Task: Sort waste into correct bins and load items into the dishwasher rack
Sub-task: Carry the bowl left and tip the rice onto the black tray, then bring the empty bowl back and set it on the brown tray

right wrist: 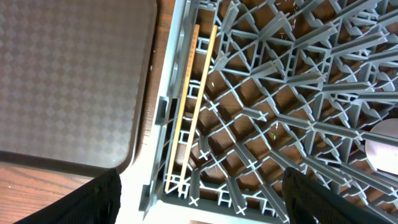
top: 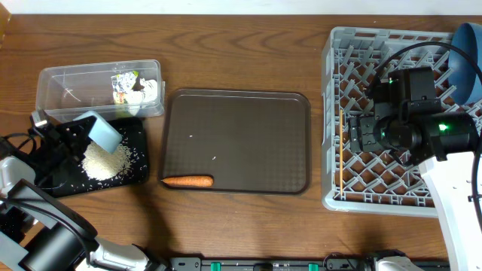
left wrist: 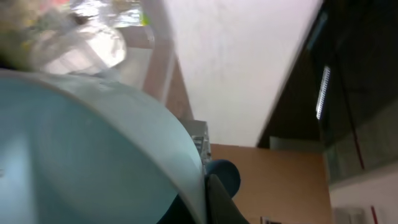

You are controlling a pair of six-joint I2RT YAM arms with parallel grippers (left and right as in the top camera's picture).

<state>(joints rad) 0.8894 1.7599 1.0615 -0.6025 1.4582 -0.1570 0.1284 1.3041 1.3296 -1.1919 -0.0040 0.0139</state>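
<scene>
Rice tipping: left gripper clamps bowl over black tray, right gripper gapes empty above rack; probably rack bowl next.

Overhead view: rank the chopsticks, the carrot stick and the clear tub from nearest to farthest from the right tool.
1. Chopsticks, right beside the right tool, along the left wall of the rack.
2. Carrot stick, at the front-left corner of the brown tray.
3. Clear tub, far left at the back.

Even bright light, left-wrist blur.
</scene>
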